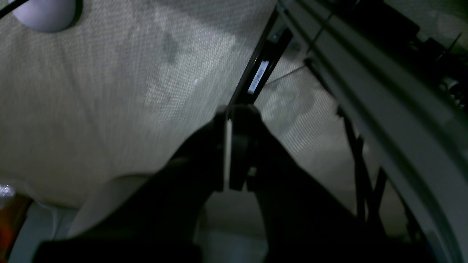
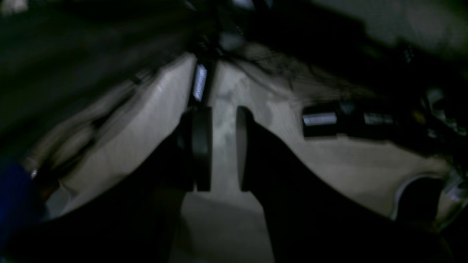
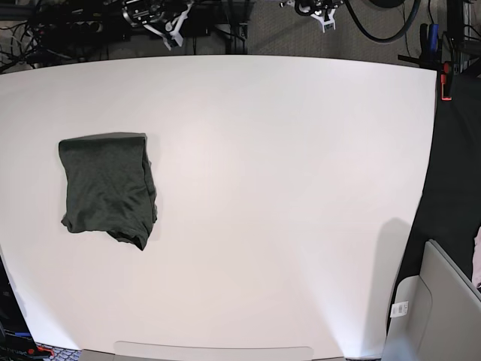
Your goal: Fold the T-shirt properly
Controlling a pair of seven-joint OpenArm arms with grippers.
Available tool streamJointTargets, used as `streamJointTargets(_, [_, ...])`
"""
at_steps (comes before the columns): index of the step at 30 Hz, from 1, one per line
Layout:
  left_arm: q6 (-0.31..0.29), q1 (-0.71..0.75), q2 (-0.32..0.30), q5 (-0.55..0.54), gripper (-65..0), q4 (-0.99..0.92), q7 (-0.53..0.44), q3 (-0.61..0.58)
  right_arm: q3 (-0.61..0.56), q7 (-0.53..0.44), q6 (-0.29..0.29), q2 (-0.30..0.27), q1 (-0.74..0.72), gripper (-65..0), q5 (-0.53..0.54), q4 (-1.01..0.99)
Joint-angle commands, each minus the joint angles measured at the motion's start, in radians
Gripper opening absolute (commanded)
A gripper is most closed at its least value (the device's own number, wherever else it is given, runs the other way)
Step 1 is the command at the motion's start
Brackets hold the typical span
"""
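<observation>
Now the T-shirt [image 3: 107, 189] lies folded into a compact dark green bundle on the white table [image 3: 285, 188], near its left edge in the base view. Well apart from the T-shirt, the left tool [image 1: 234, 113] is pressed nearly together, empty; the right tool [image 2: 223, 120] shows a narrow gap, holding nothing.

White table [image 3: 285, 188], cables [image 3: 45, 30] behind.
</observation>
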State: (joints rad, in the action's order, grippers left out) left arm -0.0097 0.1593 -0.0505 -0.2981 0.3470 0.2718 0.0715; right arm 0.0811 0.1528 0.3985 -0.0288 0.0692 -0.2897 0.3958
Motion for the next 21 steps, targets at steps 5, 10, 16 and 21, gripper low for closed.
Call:
streamJointTargets(5, [0.004,-0.031,0.021,0.000,-64.3,-0.036,-0.018,-0.035,0.003,-0.069,-0.123,0.073,-0.021,-54.7,-0.003,0.001])
streamJointTargets(10, [0.004,-0.036,0.056,-0.002,-64.3,-0.038,-0.015,-0.043,0.003,-0.072,-0.168,0.108,-0.029,-54.7,-0.004,0.001])
streamJointTargets(16, [0.004,-0.036,0.073,-0.005,-64.4,-0.038,-0.021,-0.039,0.001,-0.074,-0.169,0.115,-0.024,-54.7,-0.004,-0.001])
streamJointTargets(21, [0.004,-0.039,0.082,-0.005,-64.4,-0.038,-0.021,-0.037,0.001,-0.074,-0.169,0.115,-0.022,-54.7,-0.004,-0.001])
